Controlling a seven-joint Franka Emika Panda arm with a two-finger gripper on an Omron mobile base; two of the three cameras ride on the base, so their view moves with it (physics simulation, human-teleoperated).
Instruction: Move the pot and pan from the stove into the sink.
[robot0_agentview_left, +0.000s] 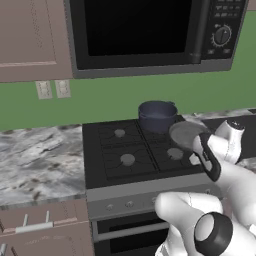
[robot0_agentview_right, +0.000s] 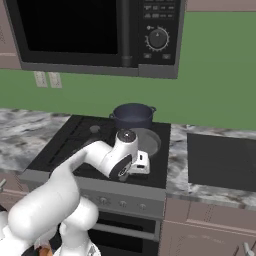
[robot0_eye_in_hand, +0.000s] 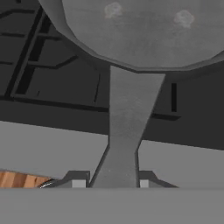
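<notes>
Hand view: my gripper (robot0_eye_in_hand: 109, 183) clamped on pan (robot0_eye_in_hand: 144, 30) handle near its end, pan over stove (robot0_agentview_left: 125, 150) front right. Rigid, front-heavy; grip far out, likely to tip.

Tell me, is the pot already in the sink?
No, the pot sits on the back of the stove, while the sink is a dark basin off to its right.
</notes>
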